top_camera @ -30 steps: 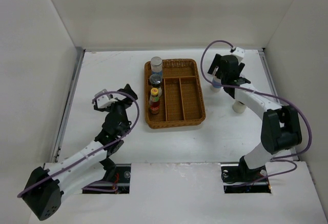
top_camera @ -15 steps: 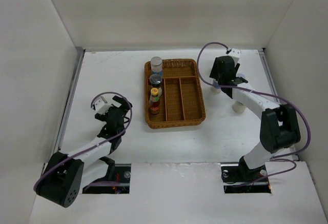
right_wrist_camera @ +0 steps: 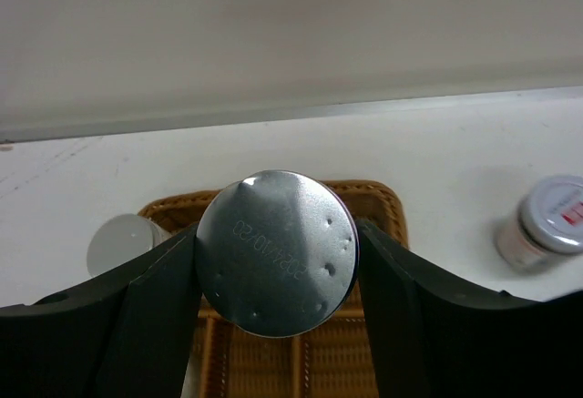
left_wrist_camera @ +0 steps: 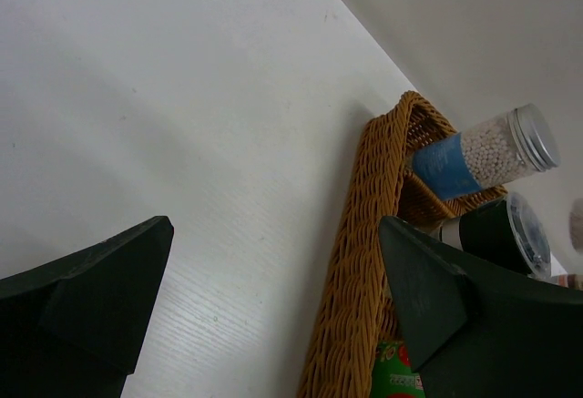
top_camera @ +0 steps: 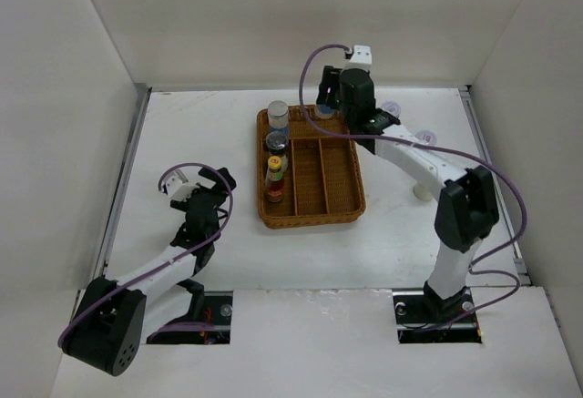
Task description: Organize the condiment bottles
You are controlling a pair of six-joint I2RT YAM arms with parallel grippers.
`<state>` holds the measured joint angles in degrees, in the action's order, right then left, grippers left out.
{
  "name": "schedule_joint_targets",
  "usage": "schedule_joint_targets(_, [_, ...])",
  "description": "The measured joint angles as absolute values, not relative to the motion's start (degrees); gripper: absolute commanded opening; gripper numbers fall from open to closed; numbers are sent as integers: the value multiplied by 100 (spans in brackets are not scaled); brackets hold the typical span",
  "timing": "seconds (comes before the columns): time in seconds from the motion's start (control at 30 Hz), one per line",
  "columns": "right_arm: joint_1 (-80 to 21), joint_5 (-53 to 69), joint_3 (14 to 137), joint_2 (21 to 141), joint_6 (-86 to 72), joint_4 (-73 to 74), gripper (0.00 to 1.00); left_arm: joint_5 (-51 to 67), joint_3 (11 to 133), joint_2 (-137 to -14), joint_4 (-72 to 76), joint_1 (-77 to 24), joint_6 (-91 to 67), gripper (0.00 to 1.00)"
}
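Note:
My right gripper (top_camera: 330, 107) is shut on a silver-capped shaker (right_wrist_camera: 276, 252) and holds it above the back end of the brown wicker tray (top_camera: 357, 188). The tray's left side holds a silver-capped jar with a blue label (top_camera: 278, 117), a black-capped bottle (top_camera: 275, 141) and a red yellow-capped sauce bottle (top_camera: 274, 179). These also show in the left wrist view: the jar (left_wrist_camera: 474, 157), the black-capped bottle (left_wrist_camera: 496, 234). My left gripper (top_camera: 205, 188) is open and empty above the table left of the tray (left_wrist_camera: 364, 261).
Three small bottles stand on the table right of the tray: one at the back (top_camera: 393, 107), one behind my right arm (top_camera: 424, 136), one nearer (top_camera: 423, 190). A white-capped jar (right_wrist_camera: 547, 220) shows in the right wrist view. White walls enclose the table.
My right gripper has swung left from the table right of the tray to above the tray's back end, with the shaker in it. My left arm drew back from the tray a little.

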<state>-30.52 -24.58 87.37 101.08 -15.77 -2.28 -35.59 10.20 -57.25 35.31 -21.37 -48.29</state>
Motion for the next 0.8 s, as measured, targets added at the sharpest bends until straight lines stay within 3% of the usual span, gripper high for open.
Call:
schedule_joint_targets(0.4, [-3345, -2064, 9607, 12042, -1647, -250, 54, -3363, 1020, -5741, 3540, -2091, -4847, 100])
schedule_joint_targets(0.43, [-3354, -2078, 9644, 12070, -1643, -303, 59, -3354, 1020, -5743, 3540, -2091, -4847, 100])
schedule_joint_targets(0.53, [-3369, -2058, 9649, 12068, -1715, -303, 86, -3321, 1020, -5780, 3546, -2091, -4847, 100])
schedule_joint_targets(0.6, [-3382, -2056, 9649, 12053, -1761, -311, 95, -3280, 1020, -5808, 3548, -2091, -4847, 100])
schedule_joint_targets(0.8, [-3301, -2023, 9072, 11246, -1752, -377, 100, -3221, 1020, -5830, 3564, -2073, -4847, 100])
